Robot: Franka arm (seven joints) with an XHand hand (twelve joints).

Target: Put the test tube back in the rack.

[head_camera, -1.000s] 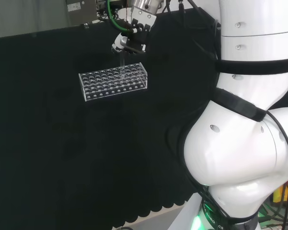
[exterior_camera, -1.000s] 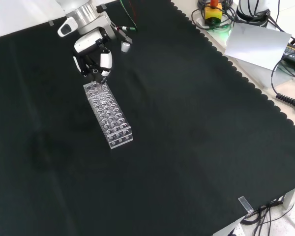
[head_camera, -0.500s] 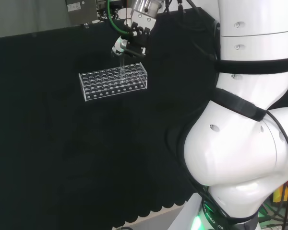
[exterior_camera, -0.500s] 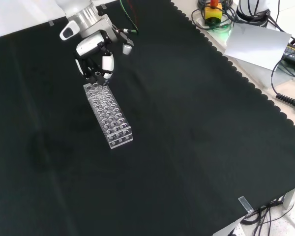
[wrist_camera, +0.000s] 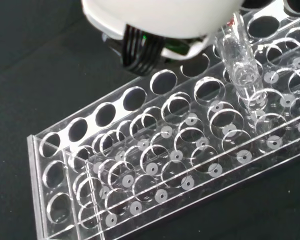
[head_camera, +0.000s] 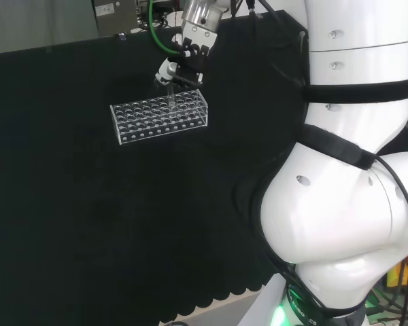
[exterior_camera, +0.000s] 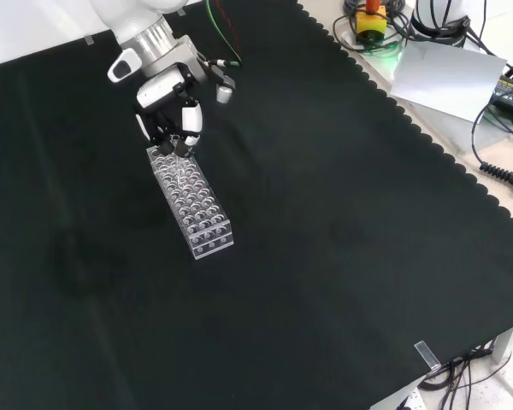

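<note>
On the black cloth (exterior_camera: 342, 222), the hand (exterior_camera: 173, 115) pinches a test tube (wrist_camera: 238, 60), its tip in the rack (exterior_camera: 191, 201) by the wrist view

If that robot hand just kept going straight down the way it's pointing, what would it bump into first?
Most likely the clear test tube rack. The hand hangs over the rack's far end in the front view, and the test tube it pinches already dips into a hole, so the tube would bottom out there first, though depth is hard to judge.

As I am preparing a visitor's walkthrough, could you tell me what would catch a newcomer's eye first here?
First, the clear rack of round holes, alone on the black cloth. Next, the hand above the rack's far end in the front view, its fingers pinching a glass test tube whose tip enters a hole.
</note>
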